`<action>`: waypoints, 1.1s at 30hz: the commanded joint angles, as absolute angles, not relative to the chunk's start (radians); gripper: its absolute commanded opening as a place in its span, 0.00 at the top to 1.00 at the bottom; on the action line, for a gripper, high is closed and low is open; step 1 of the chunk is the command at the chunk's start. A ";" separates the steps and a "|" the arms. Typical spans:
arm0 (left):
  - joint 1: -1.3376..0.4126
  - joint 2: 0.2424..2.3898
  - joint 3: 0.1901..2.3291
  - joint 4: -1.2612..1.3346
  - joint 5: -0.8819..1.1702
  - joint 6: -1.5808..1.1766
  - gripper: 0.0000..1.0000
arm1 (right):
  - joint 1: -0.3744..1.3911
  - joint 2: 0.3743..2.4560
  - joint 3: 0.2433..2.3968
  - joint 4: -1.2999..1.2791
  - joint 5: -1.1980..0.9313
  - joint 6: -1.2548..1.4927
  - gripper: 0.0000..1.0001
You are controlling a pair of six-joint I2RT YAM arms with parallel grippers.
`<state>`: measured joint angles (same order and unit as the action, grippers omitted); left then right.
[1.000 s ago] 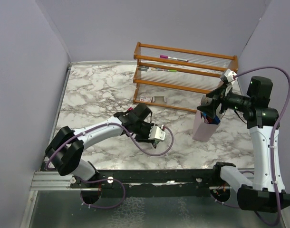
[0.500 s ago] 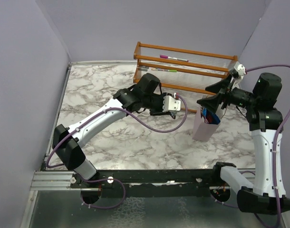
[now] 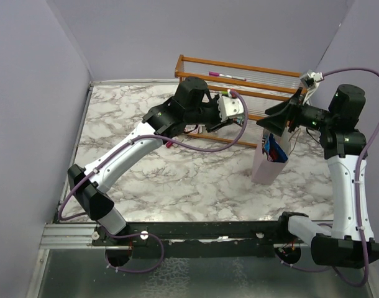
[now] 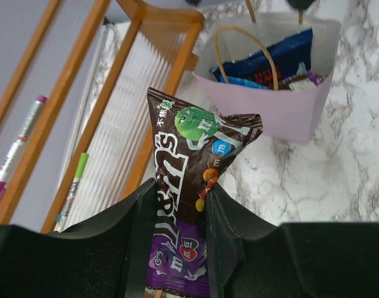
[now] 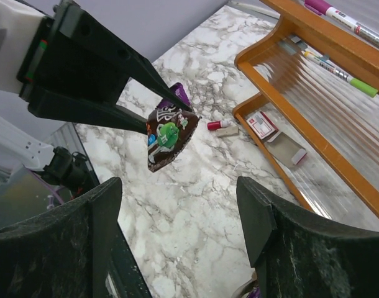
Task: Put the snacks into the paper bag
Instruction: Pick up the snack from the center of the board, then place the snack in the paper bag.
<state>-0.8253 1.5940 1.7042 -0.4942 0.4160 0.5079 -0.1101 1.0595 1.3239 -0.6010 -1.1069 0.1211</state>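
Left gripper (image 4: 180,205) clamps brown candy packet (image 4: 189,143) midair beside rack (image 4: 180,65), near pink paper bag (image 4: 270,112); we see right gripper (image 5: 177,211) spread wide, empty.

1. Robot lab test cell, not a home or shop.
2. Plain lilac walls (image 3: 34,93) box in a marble-print tabletop (image 3: 196,186) on three sides.
3. Left arm (image 3: 124,152) and right arm (image 3: 340,180) are bolted to a black rail (image 3: 202,239) at the near edge, with aluminium extrusion (image 3: 65,236) beside it.
4. Purple cables (image 3: 202,148) run exposed along both arms.
5. Staged props: wooden rack (image 3: 251,67) with markers (image 3: 227,76), paper bag (image 3: 263,171), M&M's packet (image 4: 189,205).
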 commanded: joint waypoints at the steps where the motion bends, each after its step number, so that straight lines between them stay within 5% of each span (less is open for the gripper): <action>1: -0.840 1.616 1.788 -0.426 0.392 0.417 0.64 | -0.104 1.099 1.371 -0.566 -1.150 0.197 0.27; 11: -0.872 1.671 1.851 -0.414 0.389 0.406 0.64 | -0.078 1.166 1.366 -0.521 -1.221 0.283 0.30; 33: -0.907 1.690 1.838 -0.404 0.359 0.412 0.64 | -0.064 1.173 1.276 -0.438 -1.192 0.319 0.86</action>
